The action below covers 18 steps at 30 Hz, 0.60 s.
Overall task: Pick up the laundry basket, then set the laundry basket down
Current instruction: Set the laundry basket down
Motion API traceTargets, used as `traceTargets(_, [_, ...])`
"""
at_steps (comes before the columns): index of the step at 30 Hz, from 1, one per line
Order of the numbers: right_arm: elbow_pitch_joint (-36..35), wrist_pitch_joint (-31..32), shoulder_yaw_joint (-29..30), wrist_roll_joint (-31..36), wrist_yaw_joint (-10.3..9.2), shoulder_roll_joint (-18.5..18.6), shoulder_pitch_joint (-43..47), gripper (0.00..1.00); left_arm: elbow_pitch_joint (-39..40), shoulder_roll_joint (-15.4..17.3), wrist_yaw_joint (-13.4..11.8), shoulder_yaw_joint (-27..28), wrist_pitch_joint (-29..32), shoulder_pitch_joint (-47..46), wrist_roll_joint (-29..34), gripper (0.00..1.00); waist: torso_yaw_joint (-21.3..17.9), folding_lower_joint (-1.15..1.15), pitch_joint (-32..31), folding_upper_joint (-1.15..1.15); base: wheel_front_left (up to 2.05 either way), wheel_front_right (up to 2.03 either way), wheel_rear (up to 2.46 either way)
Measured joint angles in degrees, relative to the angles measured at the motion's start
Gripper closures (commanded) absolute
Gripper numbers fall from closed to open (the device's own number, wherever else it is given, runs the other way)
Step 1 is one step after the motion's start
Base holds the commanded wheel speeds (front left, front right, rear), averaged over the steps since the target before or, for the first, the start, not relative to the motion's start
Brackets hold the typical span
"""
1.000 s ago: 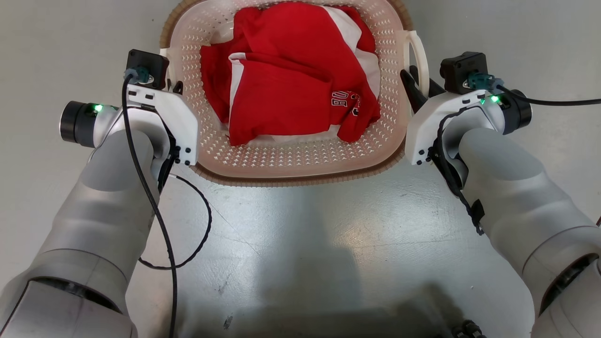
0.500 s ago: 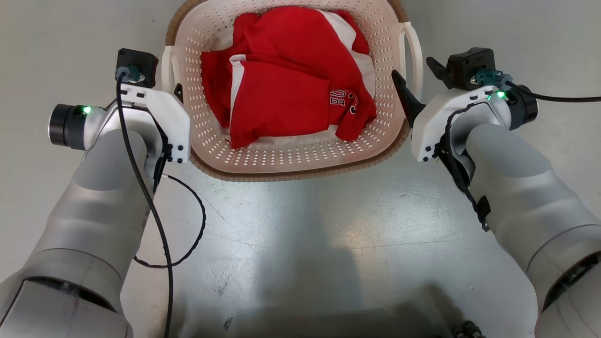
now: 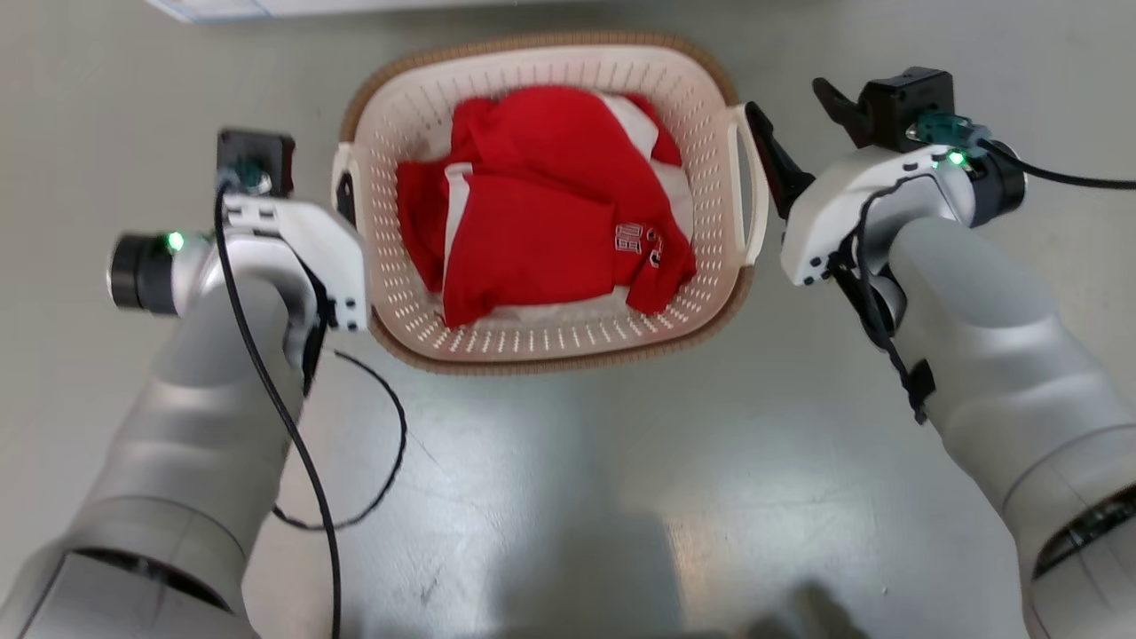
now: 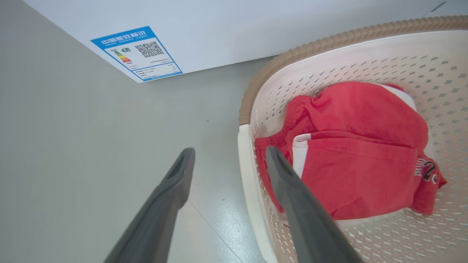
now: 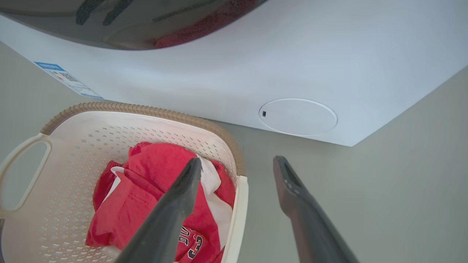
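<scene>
The grey floor [image 3: 568,461] runs out to the white washing machine [image 5: 256,73] at my twelve o'clock. Just short of it the laundry basket [image 3: 532,335] stands flat on the floor, a red jersey [image 3: 541,240] heaped inside. Its left handle [image 3: 338,169] sits at the basket's nine o'clock, its right handle [image 3: 756,222] at three. My left fingers [image 4: 292,197] are spread astride the left wall, one inside and one outside, pinching nothing. My right fingers [image 5: 172,212] are spread too, but both outside the basket, by its right handle. I judge the basket's weight is on the floor. To do this well, keep both pairs wide and move them evenly, clear of the loops, so neither side drags or tips it.
</scene>
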State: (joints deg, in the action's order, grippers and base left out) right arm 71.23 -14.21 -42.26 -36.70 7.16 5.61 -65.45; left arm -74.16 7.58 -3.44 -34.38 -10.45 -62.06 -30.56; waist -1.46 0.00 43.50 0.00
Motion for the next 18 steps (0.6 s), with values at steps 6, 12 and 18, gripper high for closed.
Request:
traceTargets(6, [-4.34, 0.00, 9.68, 8.96, 0.01, 2.26, 6.10, 0.00, 0.24, -0.71, 0.52, 0.76, -3.13, 4.31, -1.20, 0.00, 0.19, 0.00, -5.63, 0.00, 0.00, 0.00, 0.00])
traceTargets(12, [-10.65, -0.01, 20.12, 18.70, 0.00, 2.46, 12.88, 0.00, 3.92, -0.10, 1.37, 2.45, -3.93, 9.55, -1.88, 0.00, 0.34, 0.00, -12.57, 0.00, 0.00, 0.00, 0.00])
traceTargets(18, [-17.40, -0.01, 29.67, 27.85, 0.00, 2.48, 21.43, 0.00, 14.37, 2.08, 1.15, 7.02, -4.03, 17.53, -1.80, 0.00, 0.41, 0.00, -20.45, 0.00, 0.00, 0.00, 0.00])
